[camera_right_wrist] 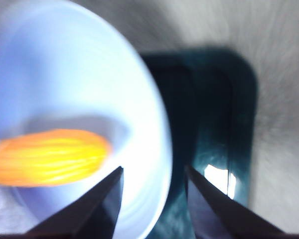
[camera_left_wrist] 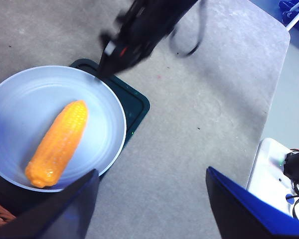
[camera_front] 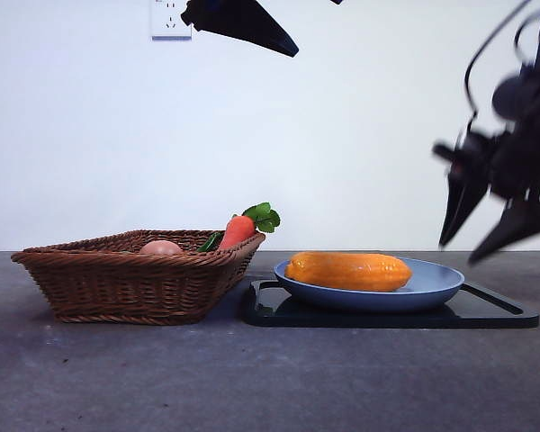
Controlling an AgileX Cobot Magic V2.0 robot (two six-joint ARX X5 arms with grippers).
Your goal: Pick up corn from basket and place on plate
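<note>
Your corn lies on plate; right gripper released, empty, above plate edge; left gripper spread wide.

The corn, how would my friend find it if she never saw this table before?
Tell her to look for the flat black tray next to the brown basket. A big blue plate sits on that tray, and the corn lies on its side in the plate. It is long, yellow-orange and bumpy, not like the red-orange carrot with green leaves poking out of the basket.
</note>
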